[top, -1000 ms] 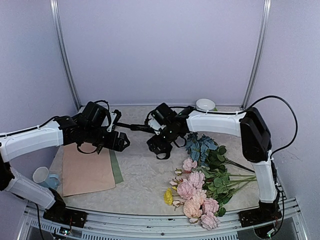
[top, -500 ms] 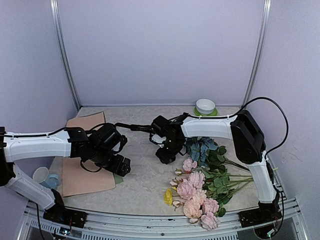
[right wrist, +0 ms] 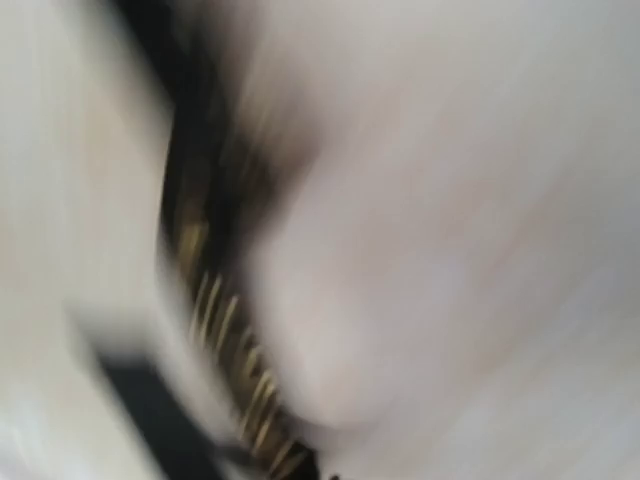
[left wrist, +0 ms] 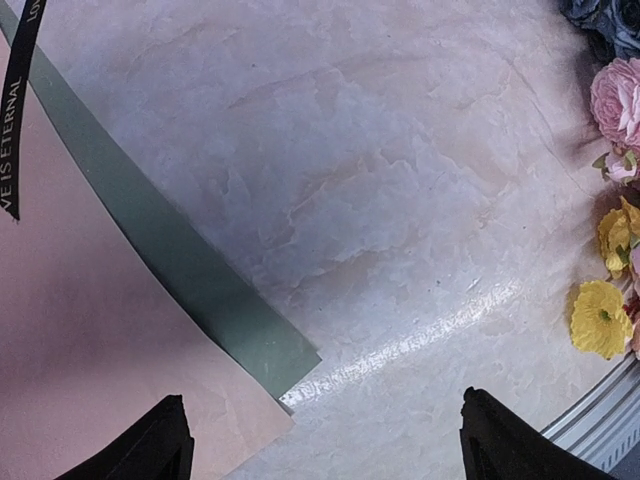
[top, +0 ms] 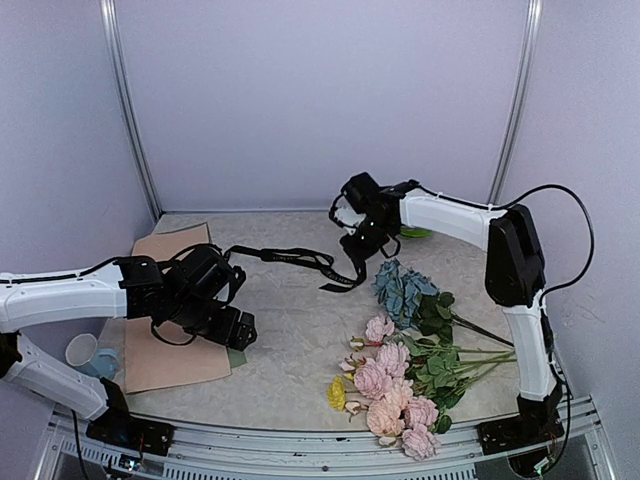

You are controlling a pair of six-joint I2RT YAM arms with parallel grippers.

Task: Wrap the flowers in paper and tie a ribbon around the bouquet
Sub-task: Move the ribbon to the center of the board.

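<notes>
Pinching the ribbon point(top: 290, 257) in the closed right gripper point(top: 357, 238) (wrist view blurred); hovering over the paper point(left wrist: 100, 330) corner with left gripper point(left wrist: 320, 420) spread wide

- Ribbon point(left wrist: 12, 130), left wrist view: pale capitals printed lengthwise on black strip, legible as "VE IS ETERNAL".
- Start of phrase not visible.
- Same strip at frame's top edge: a few more capitals, seemingly "LO", cut off.
- Right wrist view: ribbon close up, gold lettering smeared by blur, unreadable.
- Top view: ribbon print too small to read.
</notes>
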